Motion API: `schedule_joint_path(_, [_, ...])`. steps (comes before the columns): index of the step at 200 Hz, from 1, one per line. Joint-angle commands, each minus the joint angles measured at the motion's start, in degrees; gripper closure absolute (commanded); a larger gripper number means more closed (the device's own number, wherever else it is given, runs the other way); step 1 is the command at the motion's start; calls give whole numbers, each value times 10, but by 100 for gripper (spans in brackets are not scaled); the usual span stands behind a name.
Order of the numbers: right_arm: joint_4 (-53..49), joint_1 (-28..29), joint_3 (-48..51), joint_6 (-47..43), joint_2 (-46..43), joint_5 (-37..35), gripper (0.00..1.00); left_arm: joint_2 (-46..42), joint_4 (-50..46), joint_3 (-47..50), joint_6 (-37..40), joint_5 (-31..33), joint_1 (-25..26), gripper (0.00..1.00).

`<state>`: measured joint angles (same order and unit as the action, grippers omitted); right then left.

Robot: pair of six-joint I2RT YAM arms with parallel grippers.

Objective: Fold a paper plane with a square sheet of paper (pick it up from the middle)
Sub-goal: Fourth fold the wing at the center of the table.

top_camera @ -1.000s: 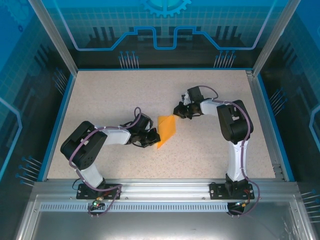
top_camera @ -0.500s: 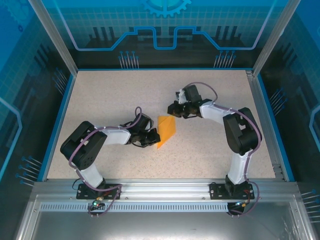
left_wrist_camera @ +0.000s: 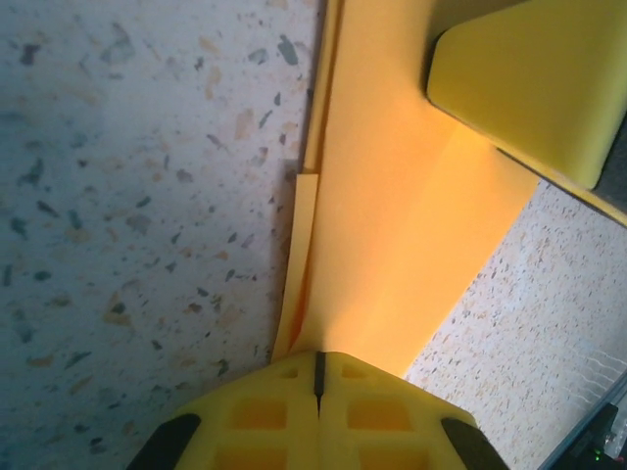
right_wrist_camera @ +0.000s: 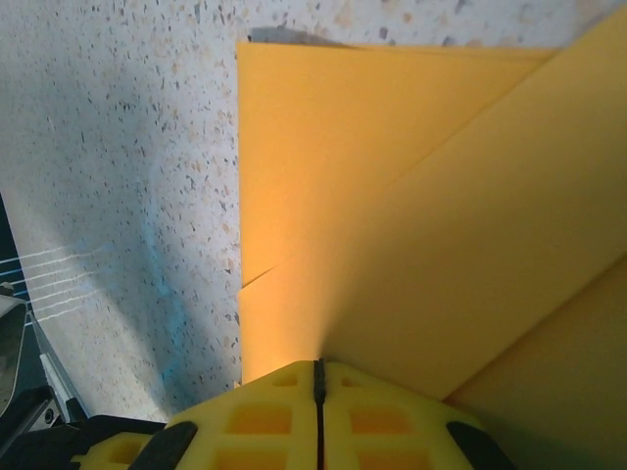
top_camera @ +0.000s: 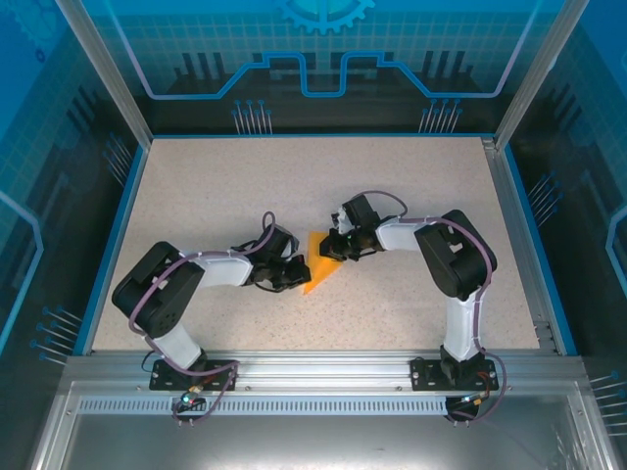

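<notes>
Creasing step: left gripper (top_camera: 292,277) closed at edge of sheet (top_camera: 319,270), right gripper (top_camera: 333,247) closed atop it; next, likely firm press along fold.

Bright even light, soft blur in wrist close-ups

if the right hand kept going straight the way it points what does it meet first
The orange paper, lying right in front of the right hand; they may already touch, depth is unclear.
</notes>
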<state>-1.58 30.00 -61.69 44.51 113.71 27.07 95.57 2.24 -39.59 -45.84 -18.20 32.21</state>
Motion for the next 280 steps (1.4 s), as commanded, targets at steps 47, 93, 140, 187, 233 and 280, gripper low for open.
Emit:
schedule_joint_path(47, [-9,0,32,-1,22,-40,94,-91,-202,20,-15,35,4,94])
schedule_joint_path(93, [-8,0,38,6,25,-45,94,-161,-144,-11,-93,24,3,84])
schedule_joint_path(140, [-7,1,38,12,30,-45,94,-87,-20,-36,-158,-20,4,77])
schedule_joint_path(187, [-7,1,40,13,30,-46,94,-9,73,-30,-205,-29,5,76])
schedule_joint_path(233, [-14,1,35,12,33,-51,94,23,40,-12,-205,-22,10,76])
schedule_joint_path(280, [-35,1,18,3,34,-52,94,17,-25,42,-173,-17,34,77])
